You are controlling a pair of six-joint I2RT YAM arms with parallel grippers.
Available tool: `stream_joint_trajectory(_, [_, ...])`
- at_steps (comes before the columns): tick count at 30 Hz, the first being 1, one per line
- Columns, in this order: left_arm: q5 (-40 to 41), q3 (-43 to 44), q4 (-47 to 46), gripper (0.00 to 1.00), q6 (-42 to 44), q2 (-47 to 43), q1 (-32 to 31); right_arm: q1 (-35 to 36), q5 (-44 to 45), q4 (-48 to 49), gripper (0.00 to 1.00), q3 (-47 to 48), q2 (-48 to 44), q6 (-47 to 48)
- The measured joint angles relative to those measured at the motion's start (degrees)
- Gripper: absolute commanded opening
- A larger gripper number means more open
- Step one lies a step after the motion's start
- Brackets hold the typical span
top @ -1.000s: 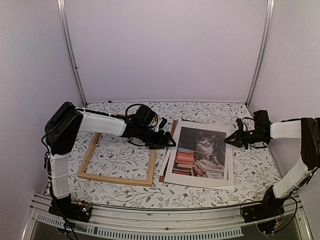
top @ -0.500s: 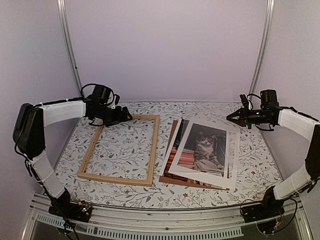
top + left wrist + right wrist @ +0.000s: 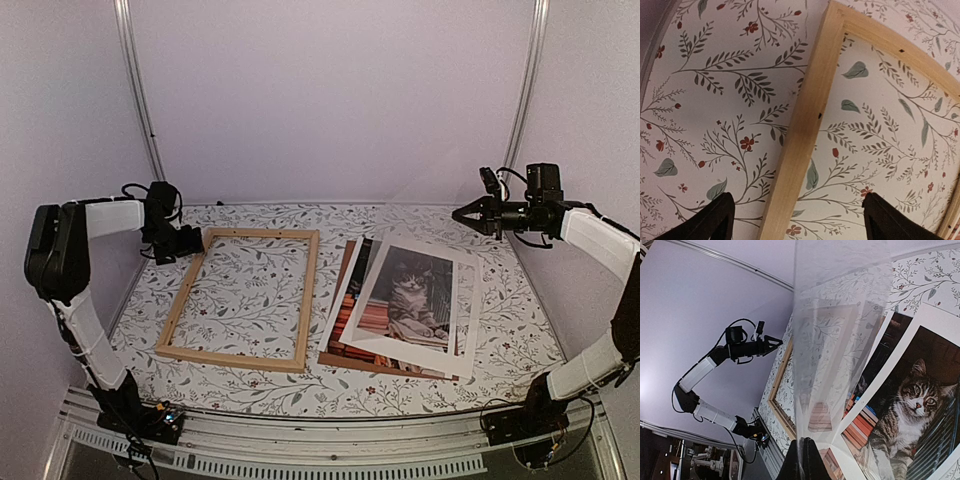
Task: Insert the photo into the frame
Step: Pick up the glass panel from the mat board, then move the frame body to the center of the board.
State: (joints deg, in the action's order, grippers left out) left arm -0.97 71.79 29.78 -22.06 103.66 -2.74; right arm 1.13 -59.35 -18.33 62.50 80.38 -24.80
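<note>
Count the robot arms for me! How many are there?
2. The left arm is at the frame's far-left corner; the right arm, far right, holds up a clear sheet. None seem hidden.

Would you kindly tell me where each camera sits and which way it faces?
Top external: above and behind the arm bases, facing down and forward across the table; both arms show.
Left wrist: on the left arm, facing down at the frame corner; the open left gripper shows.
Right wrist: on the raised right arm, facing the left arm across the photo; the right gripper pinches a clear sheet.
Shared: all three show the frame.
</note>
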Motion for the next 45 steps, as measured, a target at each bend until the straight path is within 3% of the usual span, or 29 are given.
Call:
stream_joint_trajectory(9, [-0.48, 0.55, 1.64, 0.85, 1.49, 7.61, 1.86, 0.28, -4.02, 2.86, 0.0, 0.02, -0.04, -2.89])
stream_joint_trajectory(25, [-6.16, -10.21, -6.95, 0.78, -0.61, 1.75, -1.11, 1.36, -6.62, 6.99, 0.0, 3.3, -0.81, -8.81])
stream_joint_trajectory(45, [-3.76, -19.1, -8.13, 0.79, -8.57, -5.81, -20.26, 6.1, -5.53, 7.5, 0.0, 7.21, -0.81, -12.94])
